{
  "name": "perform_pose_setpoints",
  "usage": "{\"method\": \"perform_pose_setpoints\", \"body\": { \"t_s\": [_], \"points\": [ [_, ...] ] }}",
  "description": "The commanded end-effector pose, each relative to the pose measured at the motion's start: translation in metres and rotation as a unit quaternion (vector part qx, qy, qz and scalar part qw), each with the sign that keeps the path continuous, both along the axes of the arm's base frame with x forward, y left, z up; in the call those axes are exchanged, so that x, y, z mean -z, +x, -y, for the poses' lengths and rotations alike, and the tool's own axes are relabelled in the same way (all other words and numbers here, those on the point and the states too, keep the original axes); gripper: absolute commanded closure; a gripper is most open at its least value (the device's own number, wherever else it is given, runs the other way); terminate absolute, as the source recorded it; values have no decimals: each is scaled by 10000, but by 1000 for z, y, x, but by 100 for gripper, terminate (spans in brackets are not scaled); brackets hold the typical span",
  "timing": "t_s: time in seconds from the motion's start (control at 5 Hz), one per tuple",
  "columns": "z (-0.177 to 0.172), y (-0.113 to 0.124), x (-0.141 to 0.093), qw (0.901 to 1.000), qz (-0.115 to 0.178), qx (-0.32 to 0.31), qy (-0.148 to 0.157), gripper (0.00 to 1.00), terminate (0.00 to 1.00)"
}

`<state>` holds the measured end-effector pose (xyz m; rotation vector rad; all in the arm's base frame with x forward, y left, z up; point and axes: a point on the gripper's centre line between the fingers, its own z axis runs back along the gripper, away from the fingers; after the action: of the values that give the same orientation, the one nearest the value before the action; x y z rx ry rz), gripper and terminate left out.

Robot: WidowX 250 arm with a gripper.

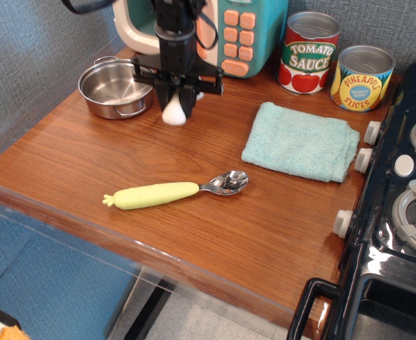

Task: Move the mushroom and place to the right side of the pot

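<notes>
With the gripper (176, 104) clenched on the mushroom (173, 113) just right of the steel pot (115, 86), it should lower gently onto the wooden counter (193, 142) before releasing.

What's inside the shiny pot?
The pot looks empty: only its bare steel bottom and reflections show. The near wall hides a thin strip of the floor. The mushroom hangs in the gripper to its right, not inside.

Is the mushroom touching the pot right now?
Apart. The camera view shows the mushroom held in the gripper, with bare wood visible between it and the pot.
</notes>
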<state>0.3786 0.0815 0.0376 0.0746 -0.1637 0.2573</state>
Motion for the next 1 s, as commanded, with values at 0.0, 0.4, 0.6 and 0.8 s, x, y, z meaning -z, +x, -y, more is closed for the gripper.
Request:
{"method": "perform_pose_setpoints", "body": {
  "t_s": [0.0,0.4,0.6,0.8],
  "points": [
    [13,11,-17,9993,166,240,-234,0,0],
    [16,14,-48,9987,263,419,-137,0,0],
    [19,12,-56,9984,242,480,-187,0,0],
    [21,8,-57,9982,380,330,-338,0,0]
  ]
}}
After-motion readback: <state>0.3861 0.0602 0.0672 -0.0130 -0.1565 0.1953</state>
